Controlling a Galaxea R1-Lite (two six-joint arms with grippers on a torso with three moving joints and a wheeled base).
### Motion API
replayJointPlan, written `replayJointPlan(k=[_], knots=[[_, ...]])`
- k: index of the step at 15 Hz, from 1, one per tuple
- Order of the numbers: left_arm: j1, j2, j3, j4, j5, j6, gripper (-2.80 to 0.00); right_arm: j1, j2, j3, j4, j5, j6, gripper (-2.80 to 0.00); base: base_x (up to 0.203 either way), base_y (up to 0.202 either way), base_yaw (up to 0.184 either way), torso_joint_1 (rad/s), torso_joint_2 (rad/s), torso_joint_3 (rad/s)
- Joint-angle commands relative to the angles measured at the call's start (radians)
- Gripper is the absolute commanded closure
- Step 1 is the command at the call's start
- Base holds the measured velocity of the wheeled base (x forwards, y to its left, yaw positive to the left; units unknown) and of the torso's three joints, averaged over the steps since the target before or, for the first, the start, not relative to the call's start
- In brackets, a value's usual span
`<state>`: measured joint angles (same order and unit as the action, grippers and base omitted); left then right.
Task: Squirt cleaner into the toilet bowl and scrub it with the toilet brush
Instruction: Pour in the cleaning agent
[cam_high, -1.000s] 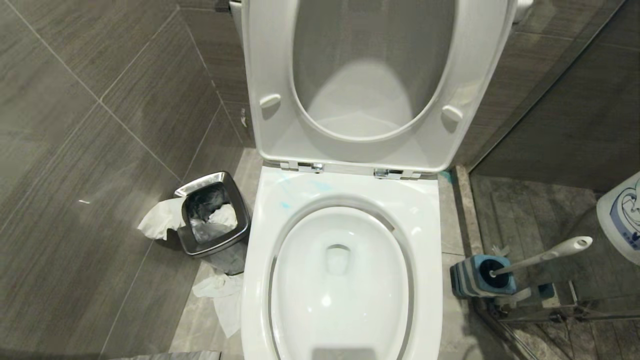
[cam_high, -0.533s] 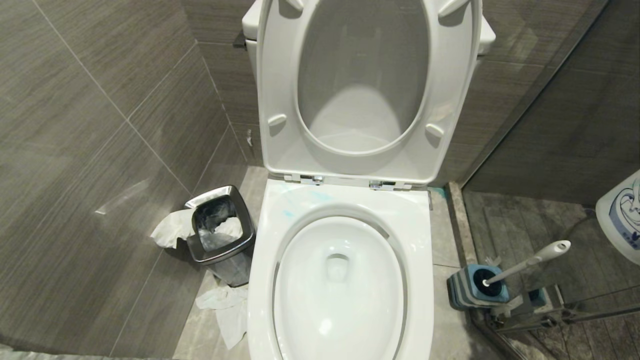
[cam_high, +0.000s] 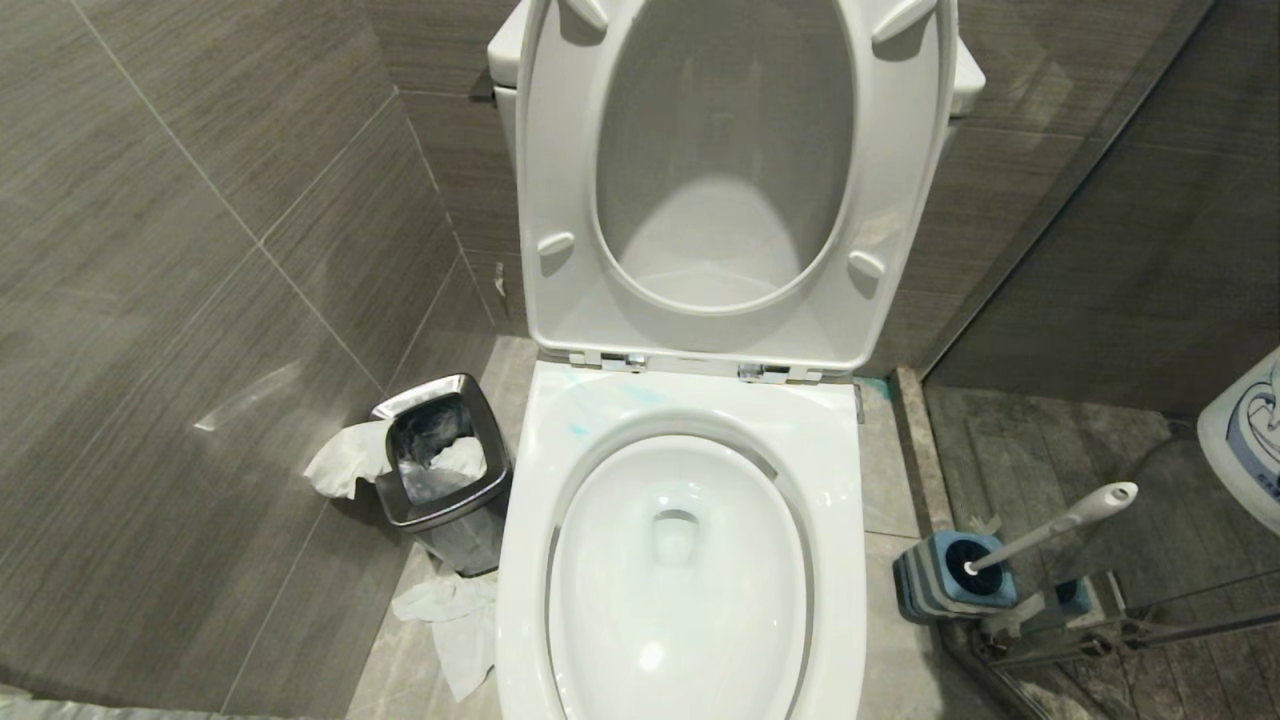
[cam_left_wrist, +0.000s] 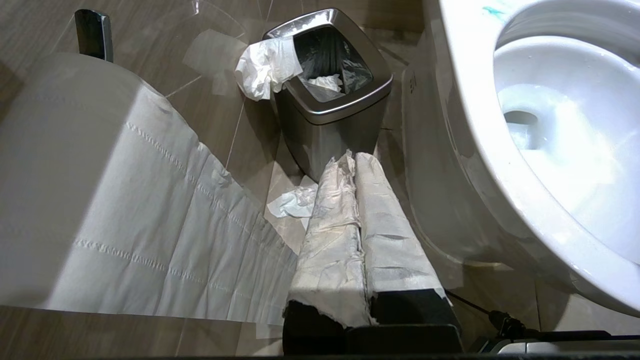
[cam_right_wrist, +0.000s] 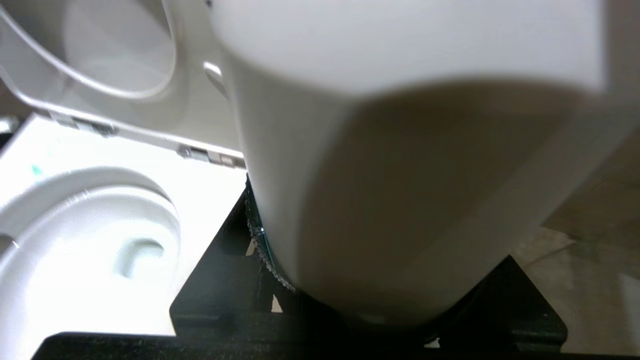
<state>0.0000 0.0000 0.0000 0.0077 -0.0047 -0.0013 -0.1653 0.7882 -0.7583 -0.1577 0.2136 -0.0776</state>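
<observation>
Toilet bowl (cam_high: 680, 560) sits dead centre in the head view, seat (cam_high: 700, 190) and lid flipped up against the tank. A few thin turquoise smears of cleaner (cam_high: 577, 428) show on the rim at the back left, just below the chrome hinges (cam_high: 625, 360).

Brush (cam_high: 1050, 527) is parked in its blue-and-grey holder (cam_high: 950, 590) on the floor to the right of the bowl, handle leaning out to the right, nobody touching it.

Right gripper (cam_right_wrist: 350, 300) is up beside the bowl on the right, jaws clamped on a fat white bottle (cam_right_wrist: 400, 150) that fills most of the wrist view. The bottle stands roughly upright in the grip, with the bowl and hinges visible past it. In the head view only a slice of that bottle with blue print pokes in at the right edge (cam_high: 1250, 430), above and beyond the brush handle. The arm itself isn't visible there.

Left gripper (cam_left_wrist: 360, 240) hangs low on the left side of the bowl, pointing at the floor toward the steel bin (cam_left_wrist: 330, 95). Its jaws are wrapped in white paper and pressed together, nothing between them. A big paper roll (cam_left_wrist: 75, 175) hangs right next to it, its loose sheet trailing down. Crumpled tissue (cam_left_wrist: 265, 65) drapes over the bin's rim and more lies on the floor by its base.
</observation>
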Motion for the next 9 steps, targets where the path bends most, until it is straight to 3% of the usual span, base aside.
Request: replayJointPlan(k=[1,2,4,6,8,9], knots=[[0.000,0.002,0.002,0.000,0.000,0.000,0.00,0.002,0.058,-0.032,0.015,-0.003,-0.125,0.00,0.000,0.000,0.000,0.000,0.00,0.000],[0.000,0.001,0.002,0.000,0.000,0.000,0.00,0.018,0.083,-0.049,0.017,-0.020,-0.186,0.00,0.000,0.000,0.000,0.000,0.00,0.000],[0.000,0.000,0.002,0.000,0.000,0.000,0.00,0.132,0.128,-0.079,0.017,-0.106,-0.224,0.00,0.000,0.000,0.000,0.000,0.00,0.000],[0.000,0.000,0.002,0.000,0.000,0.000,0.00,0.341,0.189,-0.110,0.002,-0.282,-0.233,0.00,0.000,0.000,0.000,0.000,0.00,0.000],[0.000,0.002,0.003,0.000,0.000,0.001,0.00,0.575,0.282,-0.139,-0.043,-0.507,-0.238,0.00,0.000,0.000,0.000,0.000,0.00,0.000],[0.000,0.002,0.003,0.000,0.000,0.001,0.00,0.651,0.348,-0.150,-0.069,-0.600,-0.245,0.00,0.000,0.000,0.000,0.000,0.00,0.000]])
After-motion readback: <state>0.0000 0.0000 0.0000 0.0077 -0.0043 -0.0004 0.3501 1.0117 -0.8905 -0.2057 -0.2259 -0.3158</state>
